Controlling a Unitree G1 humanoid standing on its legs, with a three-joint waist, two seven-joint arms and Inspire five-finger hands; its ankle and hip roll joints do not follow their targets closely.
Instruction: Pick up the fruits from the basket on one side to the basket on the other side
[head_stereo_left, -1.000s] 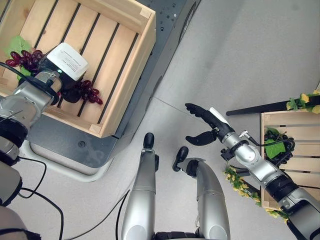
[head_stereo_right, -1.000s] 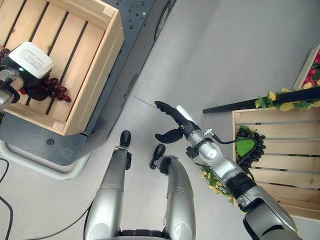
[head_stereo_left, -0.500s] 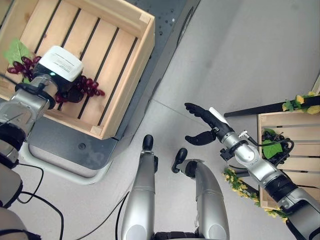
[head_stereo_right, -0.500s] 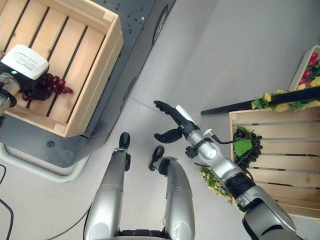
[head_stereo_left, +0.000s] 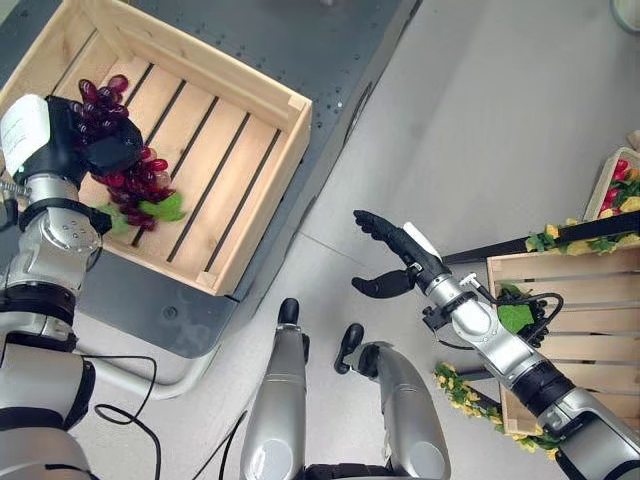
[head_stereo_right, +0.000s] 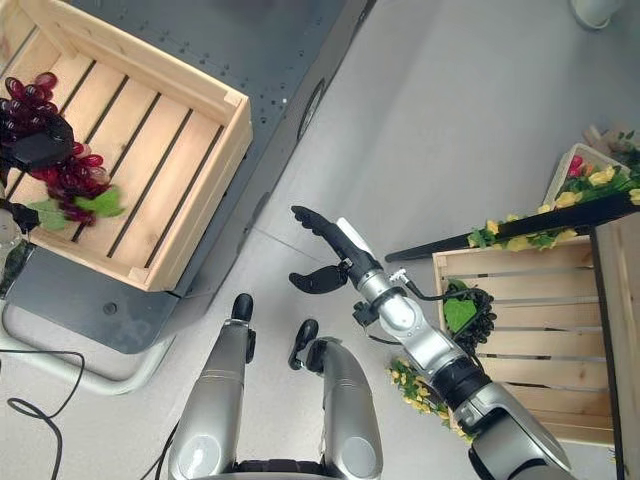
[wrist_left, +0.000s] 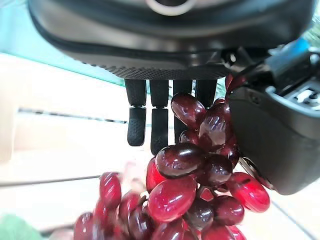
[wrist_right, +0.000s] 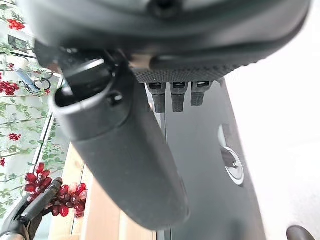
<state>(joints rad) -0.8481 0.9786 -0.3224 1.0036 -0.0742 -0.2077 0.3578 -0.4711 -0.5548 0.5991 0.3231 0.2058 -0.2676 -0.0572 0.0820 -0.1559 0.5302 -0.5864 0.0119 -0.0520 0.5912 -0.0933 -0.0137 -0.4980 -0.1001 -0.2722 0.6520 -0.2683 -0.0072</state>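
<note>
Left hand (head_stereo_left: 92, 150) wrapped round red grape bunch (head_stereo_left: 130, 170), hanging over left crate (head_stereo_left: 262, 190). We reckon lift just begun. Right hand (head_stereo_left: 395, 262) loose, empty. Dark grapes (head_stereo_left: 528, 312) waiting in right crate (head_stereo_left: 590, 340).

Grapes (head_stereo_left: 128, 165) over left crate (head_stereo_left: 262, 190); second crate (head_stereo_left: 590, 300) far right.

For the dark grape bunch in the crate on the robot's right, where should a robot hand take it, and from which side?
Probably from above, closing round the upper bulk of the dark grape bunch beside its green leaf. It lies low between crate slats and walls, so a sideways approach looks blocked. The right robot hand is open nearby.
</note>
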